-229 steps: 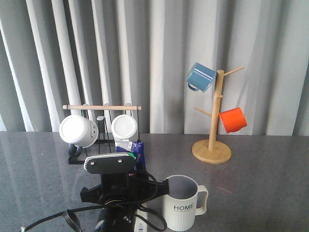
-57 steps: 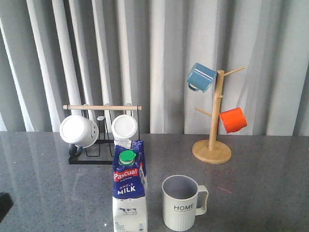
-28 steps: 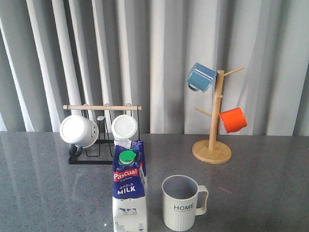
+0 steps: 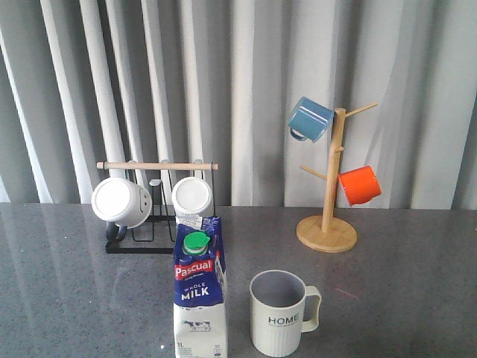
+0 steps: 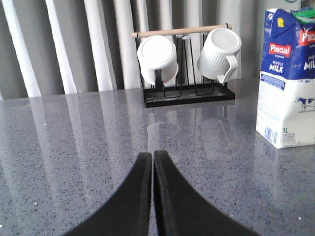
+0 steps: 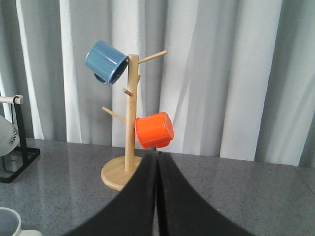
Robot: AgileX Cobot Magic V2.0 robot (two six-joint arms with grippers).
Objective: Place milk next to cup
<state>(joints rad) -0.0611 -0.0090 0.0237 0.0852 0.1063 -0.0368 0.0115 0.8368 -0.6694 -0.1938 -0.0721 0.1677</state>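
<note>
While the milk (image 4: 200,291) is standing upright just left of the cup (image 4: 279,312) at lower centre, both hands, left hand (image 5: 152,156) and right hand (image 6: 156,156), are sitting pressed together, empty.

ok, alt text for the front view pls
A milk carton stands upright beside a cream "HOME" cup, a small gap between them, near the front of a grey table. Behind are a black rack with two white mugs and a wooden mug tree holding a blue and an orange mug; no arm shows.
</note>
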